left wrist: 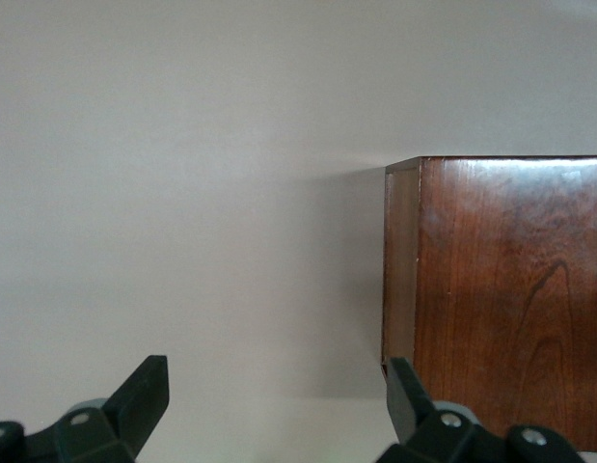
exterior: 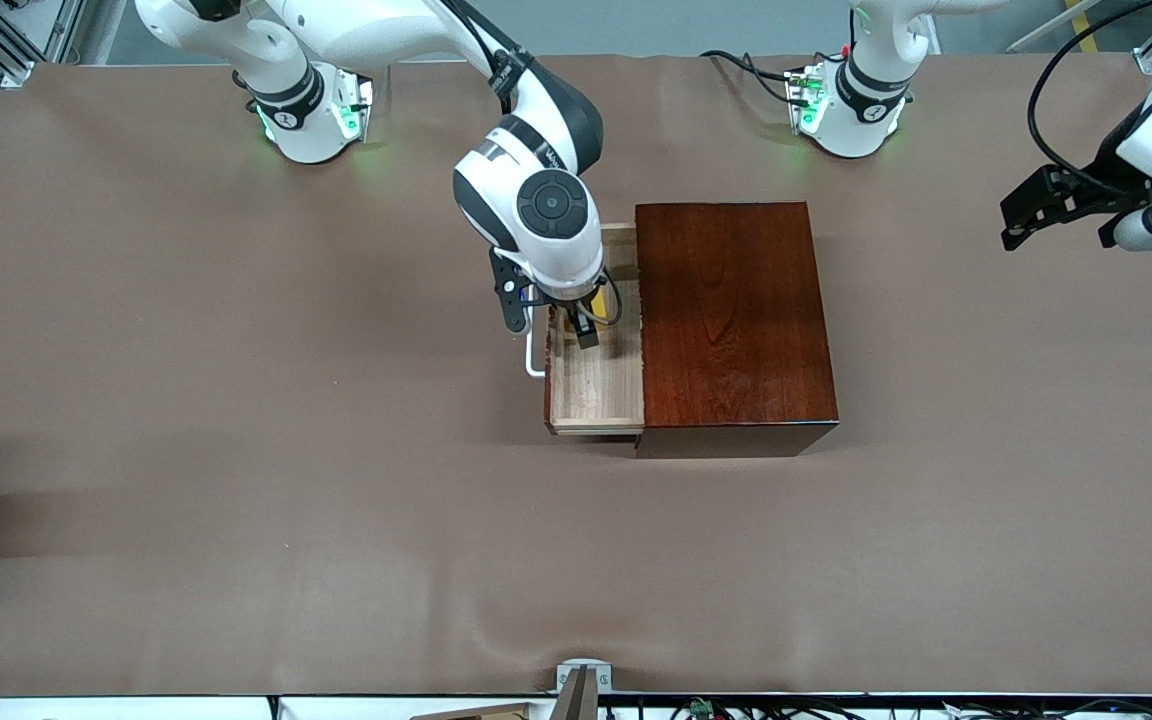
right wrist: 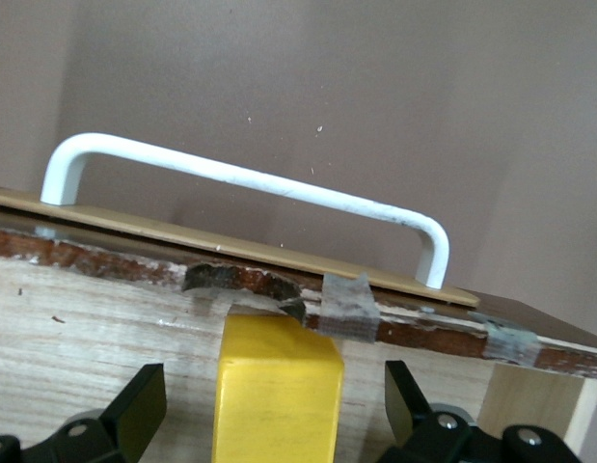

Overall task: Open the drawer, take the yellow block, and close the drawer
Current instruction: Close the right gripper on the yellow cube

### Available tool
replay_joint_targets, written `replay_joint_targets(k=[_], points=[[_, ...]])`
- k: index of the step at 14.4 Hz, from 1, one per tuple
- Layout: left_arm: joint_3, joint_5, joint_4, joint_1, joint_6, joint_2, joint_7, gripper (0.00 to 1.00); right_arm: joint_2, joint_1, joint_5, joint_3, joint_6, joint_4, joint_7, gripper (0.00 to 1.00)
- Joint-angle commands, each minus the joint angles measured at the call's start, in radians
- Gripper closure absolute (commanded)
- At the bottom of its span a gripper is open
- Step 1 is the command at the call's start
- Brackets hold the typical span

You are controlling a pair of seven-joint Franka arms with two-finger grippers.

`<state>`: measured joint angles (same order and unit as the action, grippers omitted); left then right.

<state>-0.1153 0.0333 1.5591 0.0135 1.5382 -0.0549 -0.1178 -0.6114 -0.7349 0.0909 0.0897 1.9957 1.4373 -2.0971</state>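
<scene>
Drawer (exterior: 596,395) open; right gripper (exterior: 576,325) spread astride yellow block (right wrist: 276,395), needs closing. Left gripper (left wrist: 269,410) open, waiting.

Brown table cover (exterior: 236,420) with soft wrinkles toward the front camera's edge; small grey metal bracket (exterior: 583,678) at that edge; bits of grey tape (right wrist: 351,307) on chipped wood

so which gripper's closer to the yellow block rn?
Right. The right gripper is in the open drawer, fingers open either side of the yellow block. The left gripper waits off past the box's left-arm end.
</scene>
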Motion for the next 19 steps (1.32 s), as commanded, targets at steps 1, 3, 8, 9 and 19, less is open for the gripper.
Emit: replay_joint_targets(k=[1, 3, 8, 9, 19], points=[[-0.012, 0.016, 0.024, -0.03, -0.006, -0.028, 0.065, 0.0, -0.013, -0.027, -0.023, -0.013, 0.025, 0.0, -0.046, 0.11], [-0.007, 0.014, 0.018, -0.032, -0.003, -0.017, 0.072, 0.0, -0.013, -0.028, -0.051, -0.013, 0.018, 0.0, -0.044, 0.44], [0.016, 0.011, 0.01, -0.033, -0.004, -0.017, 0.075, 0.0, -0.001, -0.011, -0.047, -0.012, 0.012, -0.02, -0.044, 1.0], [0.016, 0.011, 0.01, -0.038, -0.004, -0.017, 0.075, 0.0, 0.001, -0.006, -0.04, -0.012, 0.011, -0.035, -0.043, 1.0], [0.016, 0.014, -0.002, -0.078, -0.001, -0.016, 0.073, 0.0, 0.004, 0.081, -0.037, -0.001, -0.23, -0.216, 0.111, 1.0]])
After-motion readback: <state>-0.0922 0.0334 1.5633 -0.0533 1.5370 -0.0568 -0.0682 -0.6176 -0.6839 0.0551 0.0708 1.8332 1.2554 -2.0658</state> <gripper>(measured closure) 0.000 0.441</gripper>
